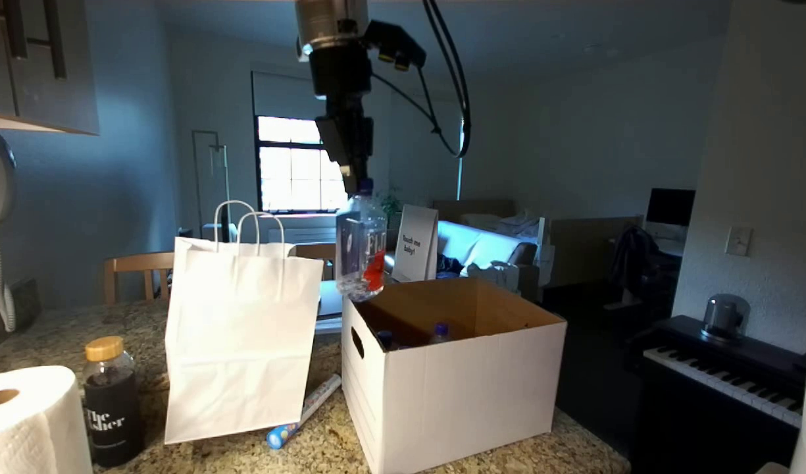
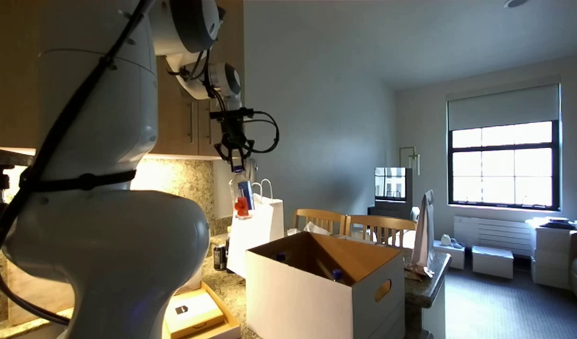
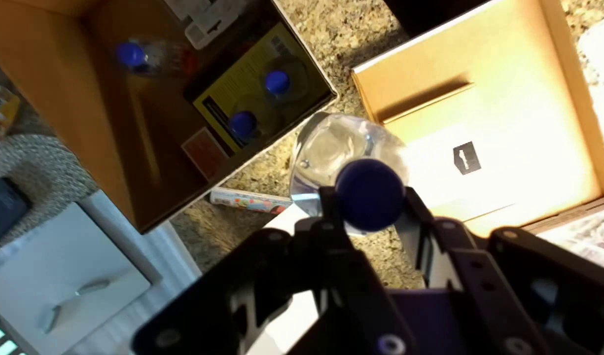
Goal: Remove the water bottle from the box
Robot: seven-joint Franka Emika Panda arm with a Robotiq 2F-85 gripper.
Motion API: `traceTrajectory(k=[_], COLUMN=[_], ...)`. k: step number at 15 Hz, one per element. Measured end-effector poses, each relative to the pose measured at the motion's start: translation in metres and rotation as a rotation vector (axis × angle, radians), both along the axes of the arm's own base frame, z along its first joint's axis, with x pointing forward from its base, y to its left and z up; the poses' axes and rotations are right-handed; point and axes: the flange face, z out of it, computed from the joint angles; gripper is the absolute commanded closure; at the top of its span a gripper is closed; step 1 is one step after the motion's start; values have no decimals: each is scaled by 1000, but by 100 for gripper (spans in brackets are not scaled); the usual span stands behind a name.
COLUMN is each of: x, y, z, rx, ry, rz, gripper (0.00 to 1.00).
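The water bottle is clear with a dark blue cap and a red patch; it shows in both exterior views (image 1: 361, 243) (image 2: 241, 193) and the wrist view (image 3: 331, 143). My gripper (image 1: 358, 183) (image 2: 237, 162) (image 3: 370, 197) is shut on its cap, one finger at each side. The bottle hangs upright in the air, outside the box, beside its rim and over the counter. The box is a white carton with brown inner walls (image 1: 468, 395) (image 2: 300, 296) (image 3: 40, 64). Several blue-capped bottles (image 3: 130, 54) stand or lie inside it, with a yellow package (image 3: 242, 88).
A tall white paper bag (image 1: 245, 342) stands close beside the box. A colourful tube (image 1: 304, 411) lies between them. A dark jar with a golden lid (image 1: 113, 408) and a paper towel roll (image 1: 34, 421) stand farther along. An open cardboard tray (image 3: 479, 74) lies near the box.
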Motion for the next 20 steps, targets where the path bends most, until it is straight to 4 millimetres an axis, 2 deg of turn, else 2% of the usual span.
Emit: traceTrajectory(k=[4,7,14,17,20], x=[2,1,3,-7,-27], y=[43,62,78,79,89], z=[-47,-79,-162,-201,-236], rx=[9,-6,-24,-37,-52], ry=[64,123,190,227,260], rz=[182,267,319,335,367], gripper=[89,89,89,89,89])
